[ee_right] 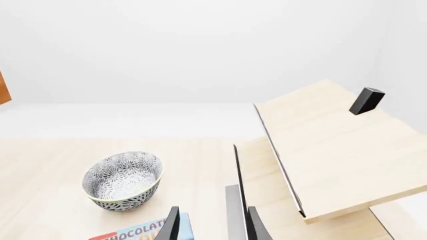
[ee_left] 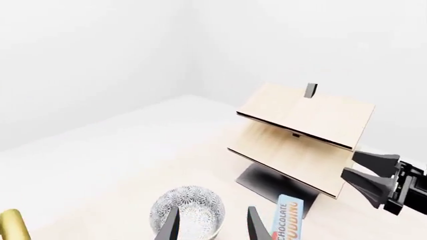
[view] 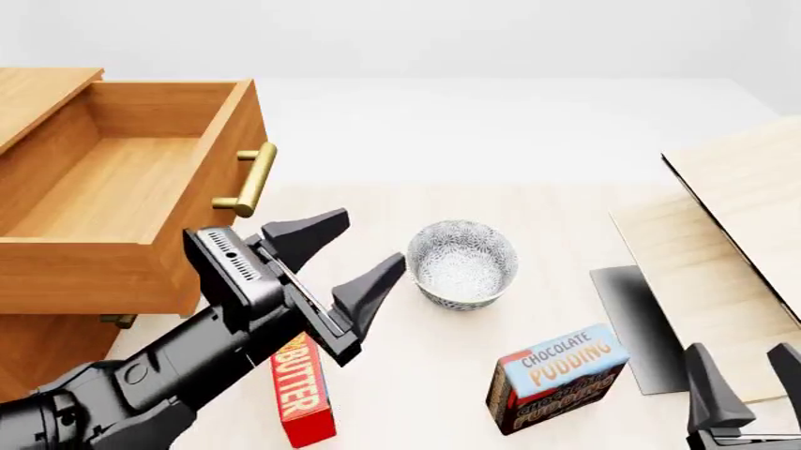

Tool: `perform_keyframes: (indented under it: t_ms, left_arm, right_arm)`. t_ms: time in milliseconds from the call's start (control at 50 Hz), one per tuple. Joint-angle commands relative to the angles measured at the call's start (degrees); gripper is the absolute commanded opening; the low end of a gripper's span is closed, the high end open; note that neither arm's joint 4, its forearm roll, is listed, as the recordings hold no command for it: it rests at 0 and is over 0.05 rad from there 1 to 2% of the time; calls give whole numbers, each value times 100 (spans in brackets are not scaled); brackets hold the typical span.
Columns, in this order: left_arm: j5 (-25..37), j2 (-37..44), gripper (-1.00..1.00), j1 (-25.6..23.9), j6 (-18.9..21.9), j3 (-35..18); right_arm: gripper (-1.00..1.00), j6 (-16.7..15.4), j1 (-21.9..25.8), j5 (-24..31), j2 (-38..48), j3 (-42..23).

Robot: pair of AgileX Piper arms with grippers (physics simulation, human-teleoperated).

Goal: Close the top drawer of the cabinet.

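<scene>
The honey-brown cabinet (view: 51,347) stands at the table's left. Its top drawer (view: 119,187) is pulled far out and looks empty, its brass bar handle (view: 250,178) facing right. My left gripper (view: 366,242) is open, just right of and slightly below that handle, touching nothing. In the left wrist view the left gripper (ee_left: 212,225) has nothing between its fingers, and a bit of brass handle (ee_left: 12,225) shows at the edge. My right gripper (view: 741,361) is open at the near right, far from the drawer; the right wrist view shows this gripper (ee_right: 212,227) empty too.
A patterned bowl (view: 463,264) sits mid-table, just right of the left gripper. A red butter box (view: 300,394) lies under the left arm. A chocolate pudding box (view: 557,375) stands near front. Pale wood panels (view: 738,234) on a dark base (view: 632,319) fill the right.
</scene>
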Motion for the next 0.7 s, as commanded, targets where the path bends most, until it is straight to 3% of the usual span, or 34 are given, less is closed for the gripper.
perform_keyframes:
  t_ms: [20, 700]
  left_arm:
    - [93, 101, 100, 288, -57, -166]
    - [356, 418, 100, 1516, -519, -318]
  right_arm:
    - [100, 1, 0, 1, -1, 0]
    - [100, 0, 0, 0, 1, 0]
